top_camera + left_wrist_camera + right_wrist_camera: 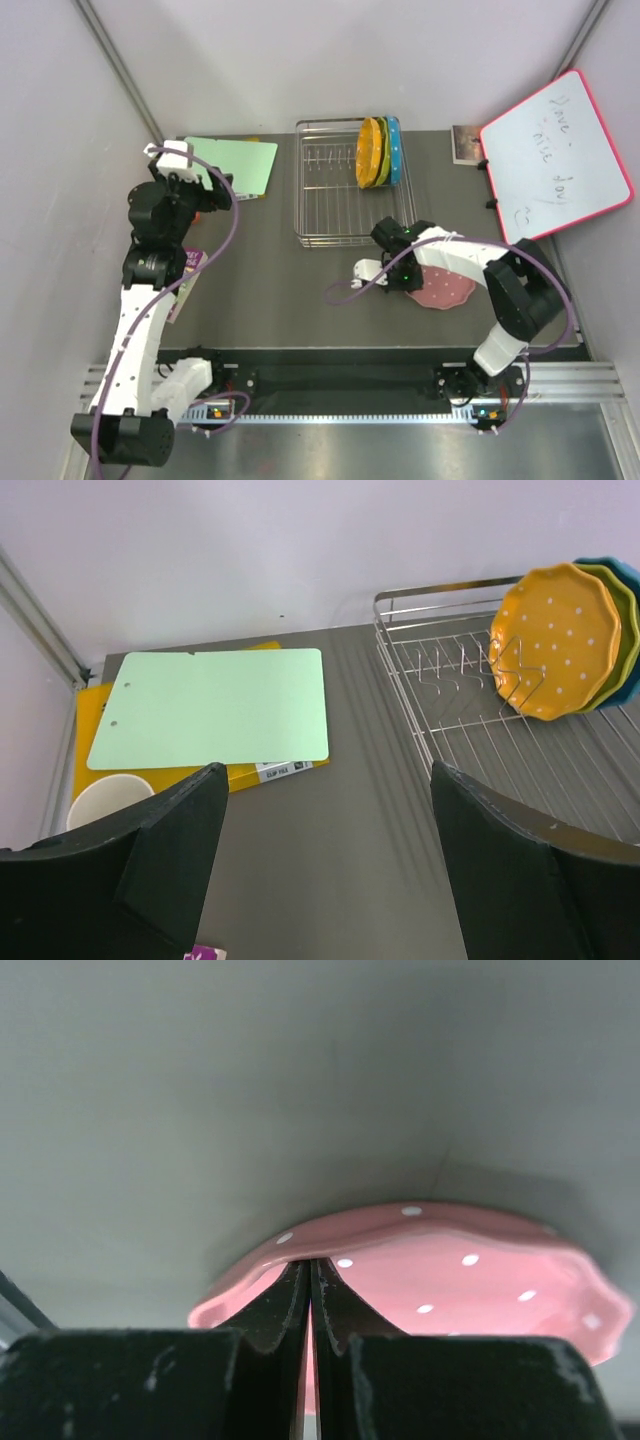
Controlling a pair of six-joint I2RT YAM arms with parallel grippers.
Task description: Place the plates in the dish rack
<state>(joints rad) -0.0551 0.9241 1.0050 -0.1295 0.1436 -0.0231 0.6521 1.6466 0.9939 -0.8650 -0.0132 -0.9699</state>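
Three plates stand upright at the right end of the dish rack (330, 200): orange (368, 152), yellow-green (383, 150) and blue (396, 148). The left wrist view shows the orange plate (555, 640) in front, inside the rack (440, 670). A pink plate (445, 287) lies flat on the table, right of the rack's near corner. My right gripper (310, 1266) is shut, its tips resting just inside the near rim of the pink plate (470, 1270), nothing between them. My left gripper (328, 772) hangs open over bare table, between the cutting board and the rack.
A green cutting board (238, 165) lies on a yellow clip file (100, 770) at the back left, with a cup (105, 798) beside it. A purple packet (190, 268) lies by the left arm. A whiteboard (555, 155) leans at the right wall.
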